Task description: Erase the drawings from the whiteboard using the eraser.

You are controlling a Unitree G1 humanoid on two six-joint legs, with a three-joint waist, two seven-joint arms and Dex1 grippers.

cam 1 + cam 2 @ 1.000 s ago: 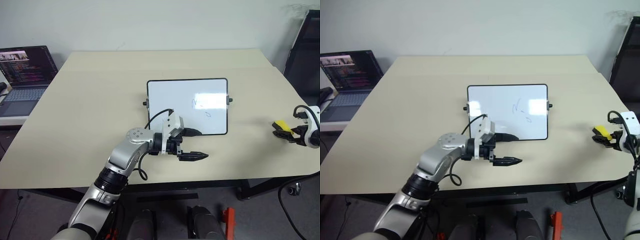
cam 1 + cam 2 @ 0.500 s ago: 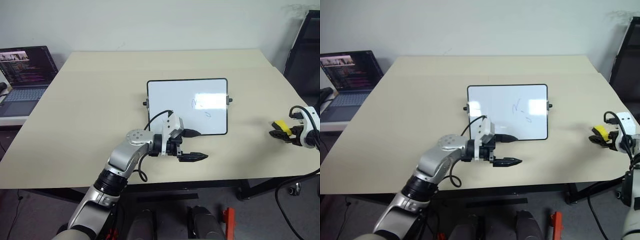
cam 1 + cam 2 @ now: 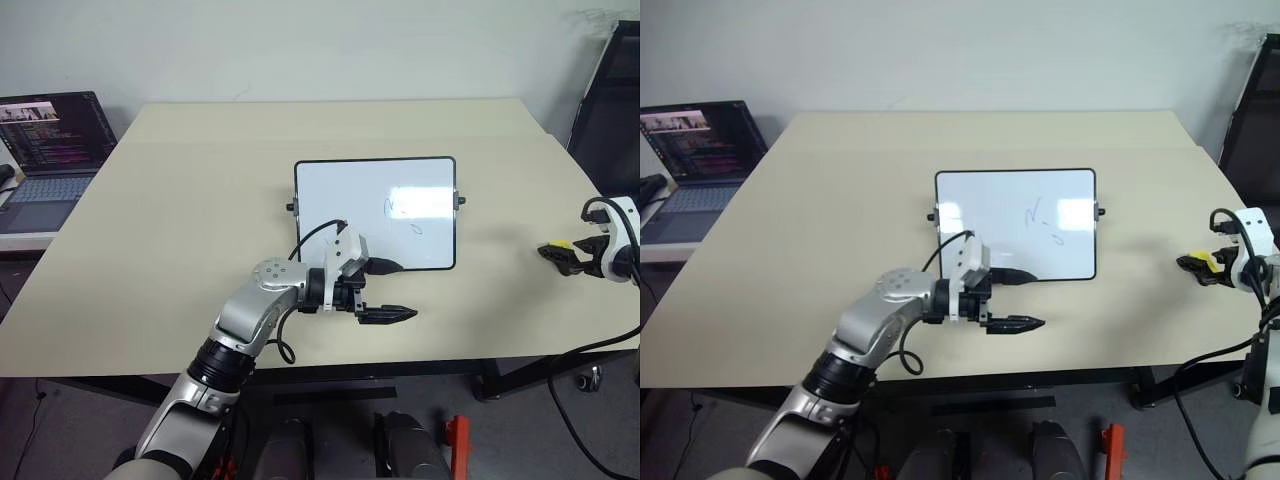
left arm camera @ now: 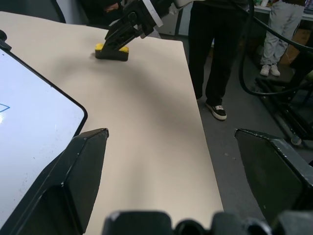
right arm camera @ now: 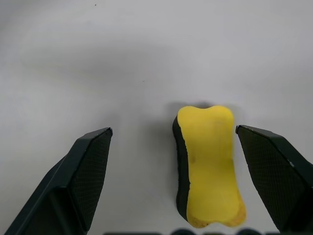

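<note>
- Beige table (image 3: pixel 180 220) holds the whiteboard (image 3: pixel 340 190), faint drawings (image 3: pixel 400 212) on it.
- Left gripper (image 3: pixel 392 314) (fingers spread) hovers near the board's front edge.
- Right gripper (image 5: pixel 176 171), open, straddles the eraser (image 5: pixel 209 161) lying on the table's right side.

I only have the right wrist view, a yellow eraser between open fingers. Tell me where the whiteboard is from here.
Observer: The whiteboard stands propped up mid-table, to the robot's left of the eraser.
Operator: Report what's on it.
Observer: The drawings are on its right half, not yet erased.
Operator: Give me the other arm.
Observer: The left tool is just off the board's near edge, open and pointing right.
</note>
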